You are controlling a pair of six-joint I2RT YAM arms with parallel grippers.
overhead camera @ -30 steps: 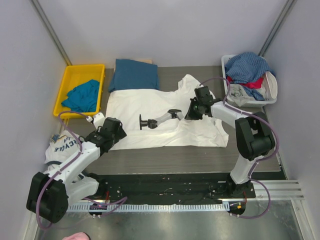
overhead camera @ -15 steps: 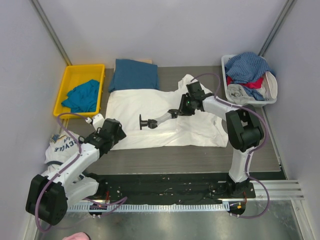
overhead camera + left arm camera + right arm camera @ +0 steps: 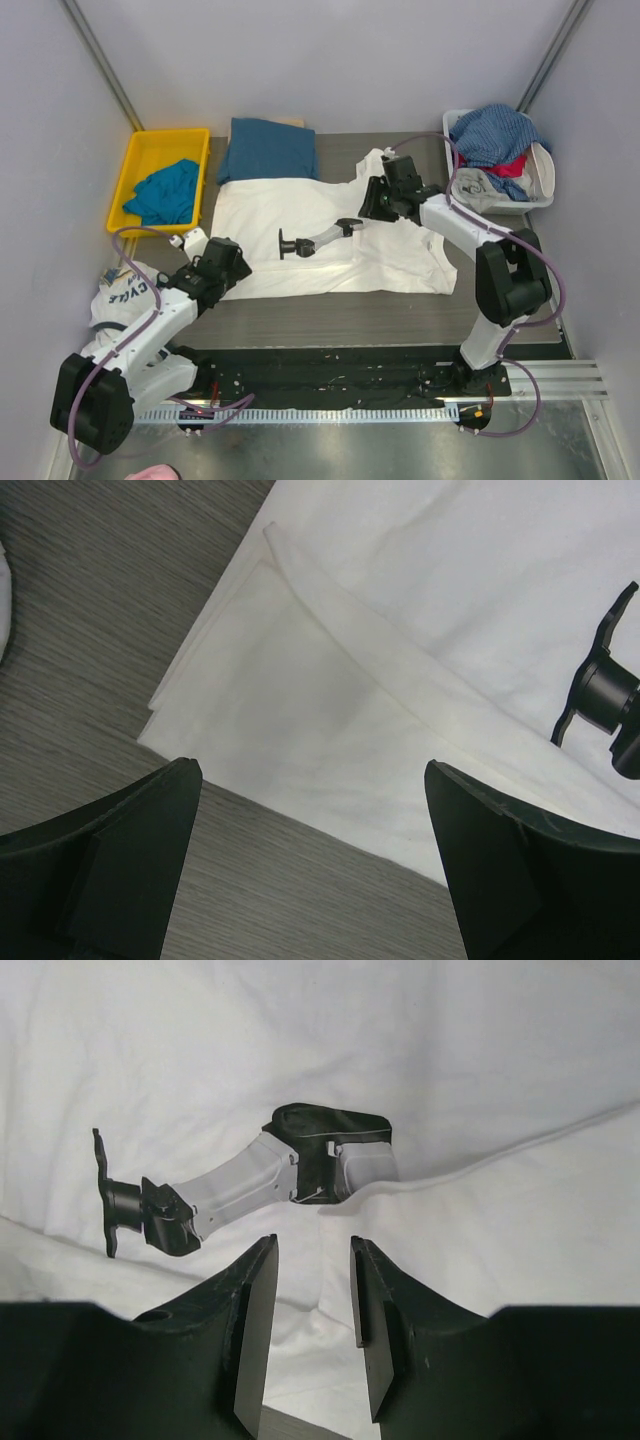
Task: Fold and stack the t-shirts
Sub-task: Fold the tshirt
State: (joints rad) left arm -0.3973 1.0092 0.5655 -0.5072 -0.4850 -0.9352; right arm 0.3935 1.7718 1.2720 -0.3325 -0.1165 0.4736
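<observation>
The white t-shirt (image 3: 300, 235) lies spread flat across the table, with a black and grey graphic (image 3: 318, 238) on its chest. Behind it rests the dark blue t-shirt (image 3: 268, 149), folded. My right gripper (image 3: 370, 205) hovers over the white shirt's upper right part. Its jaws stand apart in the right wrist view (image 3: 312, 1242), with only white cloth (image 3: 480, 1210) and the graphic (image 3: 240, 1185) beyond them. My left gripper (image 3: 226, 262) is wide open (image 3: 310, 770) just off the shirt's near left corner (image 3: 290, 730), holding nothing.
A yellow bin (image 3: 150, 150) with a teal cloth (image 3: 165, 192) stands at the back left. A white basket (image 3: 540, 190) heaped with clothes sits at the back right. A white printed garment (image 3: 125, 295) lies at the left edge beside my left arm.
My right gripper went from shut to open and shifted a little left and back over the white shirt. The left arm has hardly moved.
</observation>
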